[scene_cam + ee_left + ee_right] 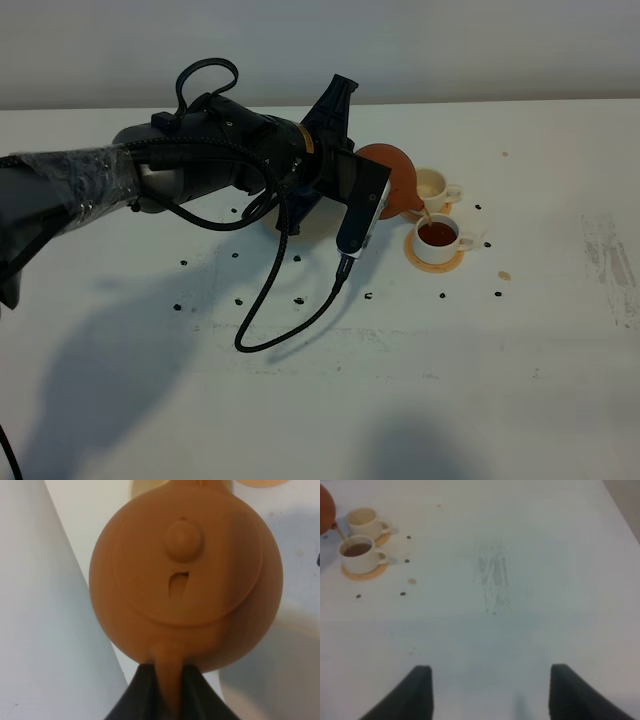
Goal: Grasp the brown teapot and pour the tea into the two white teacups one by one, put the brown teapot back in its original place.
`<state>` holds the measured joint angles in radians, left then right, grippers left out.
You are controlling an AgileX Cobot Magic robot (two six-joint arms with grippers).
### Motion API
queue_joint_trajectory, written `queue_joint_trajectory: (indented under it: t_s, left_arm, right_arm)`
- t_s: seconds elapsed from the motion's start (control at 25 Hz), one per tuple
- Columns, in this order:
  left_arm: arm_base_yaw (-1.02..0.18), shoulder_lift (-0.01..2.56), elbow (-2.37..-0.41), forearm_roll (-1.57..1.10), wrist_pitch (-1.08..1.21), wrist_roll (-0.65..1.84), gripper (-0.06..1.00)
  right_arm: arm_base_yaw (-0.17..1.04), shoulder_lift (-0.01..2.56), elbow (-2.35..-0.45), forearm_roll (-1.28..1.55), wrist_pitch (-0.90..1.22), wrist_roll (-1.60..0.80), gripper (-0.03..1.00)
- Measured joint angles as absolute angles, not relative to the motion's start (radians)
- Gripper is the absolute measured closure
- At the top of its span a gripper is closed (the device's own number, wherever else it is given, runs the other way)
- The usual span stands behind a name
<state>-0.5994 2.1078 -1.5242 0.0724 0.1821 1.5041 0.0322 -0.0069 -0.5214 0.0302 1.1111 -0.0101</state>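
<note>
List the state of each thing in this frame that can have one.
brown teapot: lifted, tilted, lid on, pouring.
front teacup: upright on its coaster, partly filled with tea.
back teacup: upright, looks empty.
left gripper: shut on the brown teapot.
right gripper: open, holding nothing.

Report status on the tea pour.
Left gripper shut on brown teapot handle, tipped, pouring into near teacup. Far teacup looks empty. Right gripper open, away from cups. Nothing blocking.

White tbl (500, 400) w/ black specks (183, 263), scuff (608, 262) at rt.
</note>
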Motion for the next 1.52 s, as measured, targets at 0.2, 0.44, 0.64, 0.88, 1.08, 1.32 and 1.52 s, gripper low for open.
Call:
queue_joint_trajectory:
  t_s: [0.2,0.44,0.64,0.88,1.08,1.32,1.52]
  left_arm:
    - [-0.599,2.108,-1.524,0.073,0.181,1.504,0.86]
    - [-0.599,2.108,-1.524,0.073,0.181,1.504,0.86]
    - [-0.599,2.108,-1.524,0.066,0.184,1.497,0.86]
    - [-0.599,2.108,-1.524,0.046,0.209,1.416,0.86]
    - [-0.599,2.108,-1.524,0.046,0.229,1.330,0.86]
    - [-0.599,2.108,-1.524,0.036,0.267,1.257,0.86]
    - [-0.599,2.107,-1.524,-0.023,0.310,1.181,0.86]
  right_arm:
    - [0.032,-0.007,-0.521,0.030,1.111,-0.010,0.48]
    - [0.032,-0.007,-0.521,0.030,1.111,-0.010,0.48]
    - [0.032,-0.007,-0.521,0.030,1.111,-0.010,0.48]
    - [0.032,-0.007,-0.521,0.030,1.111,-0.010,0.48]
    - [0.032,-0.007,-0.521,0.030,1.111,-0.010,0.48]
    - [0.032,-0.007,-0.521,0.030,1.111,-0.010,0.48]
    - [0.032,-0.007,-0.521,0.030,1.111,-0.010,0.48]
